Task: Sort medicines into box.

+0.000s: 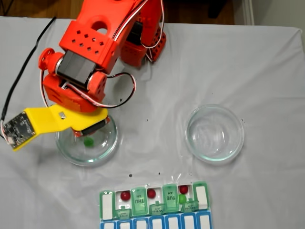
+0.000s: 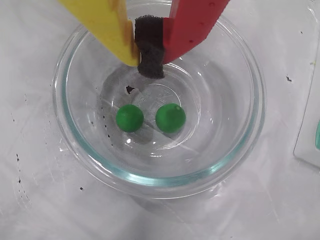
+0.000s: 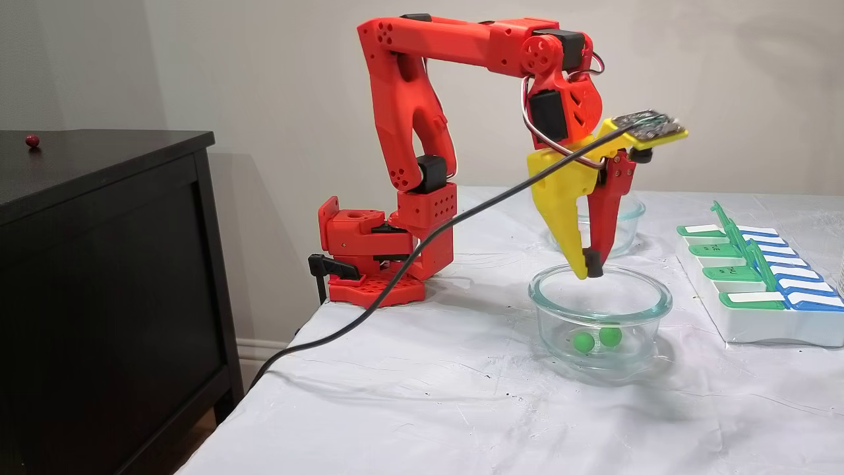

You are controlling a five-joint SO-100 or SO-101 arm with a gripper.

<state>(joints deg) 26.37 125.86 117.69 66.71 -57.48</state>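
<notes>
While two green pills (image 2: 130, 118) lie in the dish (image 2: 240, 150), the closed gripper (image 2: 150, 60) hovers above.

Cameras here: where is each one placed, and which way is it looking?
A fixed view: high above, facing down on the table; shows the red arm over a dish, an empty dish and the box.
Wrist view: rides on the arm, looking down past the gripper into the dish at two green pills.
A fixed view: table height, side-on; shows the whole arm.
All three share that dish and green pills.
</notes>
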